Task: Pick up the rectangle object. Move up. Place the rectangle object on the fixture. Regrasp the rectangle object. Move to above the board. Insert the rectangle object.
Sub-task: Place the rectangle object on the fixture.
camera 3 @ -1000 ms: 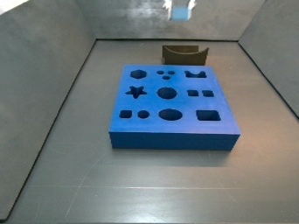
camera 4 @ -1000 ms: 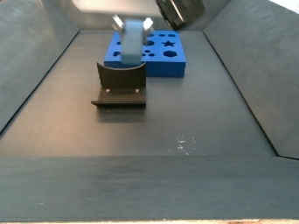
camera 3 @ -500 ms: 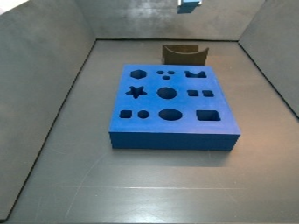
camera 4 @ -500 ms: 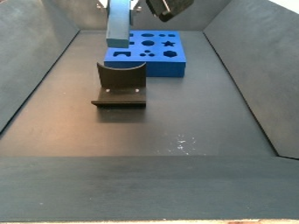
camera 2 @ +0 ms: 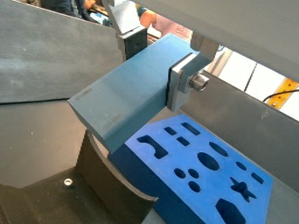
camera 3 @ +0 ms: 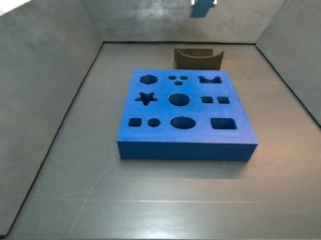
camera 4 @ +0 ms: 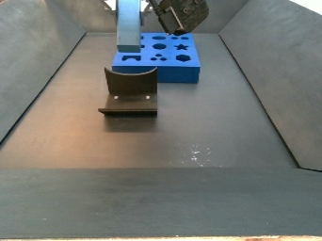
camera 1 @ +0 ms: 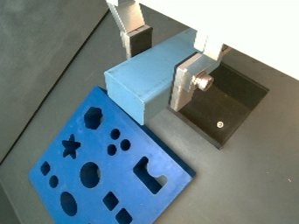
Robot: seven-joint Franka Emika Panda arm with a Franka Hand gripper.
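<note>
Pale grey-blue, the rectangle object (camera 1: pixel 149 80) sits pinched between the gripper's (camera 1: pixel 163 63) silver fingers (camera 1: pixel 187 80), w/ the plates pressed to its side faces in both wrist views (camera 2: pixel 126 92). Gripper and block hang high above the floor, clear of everything below. In a side view the block (camera 4: pixel 128 25) hangs upright near the top edge, above the fixture (camera 4: pixel 130 92), not touching it; the gripper (camera 4: pixel 176 13) is only partly in frame there. In a side view only the block's lower tip (camera 3: pixel 201 7) shows at the top edge, above the fixture (camera 3: pixel 197 58). The board (camera 3: pixel 182 112), bright blue w/ star, circle, oval and rectangle holes, lies flat on the dark floor just beside the fixture, also seen below the block in a wrist view (camera 1: pixel 100 171).
</note>
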